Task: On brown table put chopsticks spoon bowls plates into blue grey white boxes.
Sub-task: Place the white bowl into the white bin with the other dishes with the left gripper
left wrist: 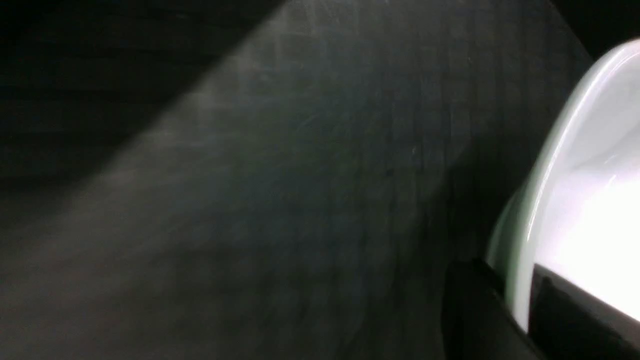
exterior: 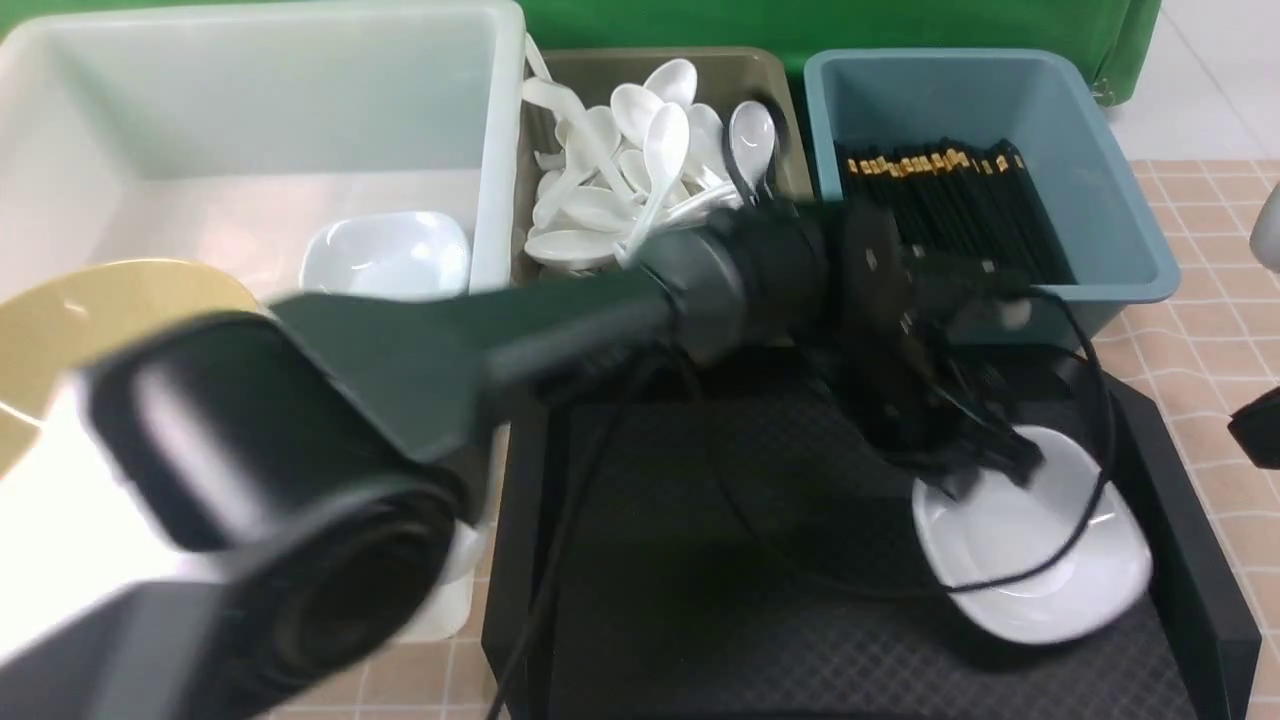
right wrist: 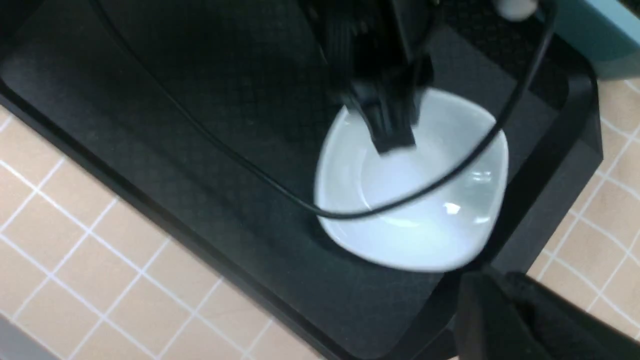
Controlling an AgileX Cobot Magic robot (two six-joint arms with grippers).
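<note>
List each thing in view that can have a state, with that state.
Left gripper: shut on the glossy white plate's rim
Glossy white plate: gripped, over the black tray
Teal-blue plastic box: open, holding black chopsticks
Olive-grey plastic box: open, holding white spoons
Translucent white plastic tub: open, a white dish inside

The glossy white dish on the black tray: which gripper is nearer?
Left: the left gripper grips its rim; the right gripper hangs beyond the tray's edge.

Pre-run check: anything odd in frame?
Yes: a black cable from the left arm loops loosely across the white plate. Odd because it could snag there; nothing looks spilled.
</note>
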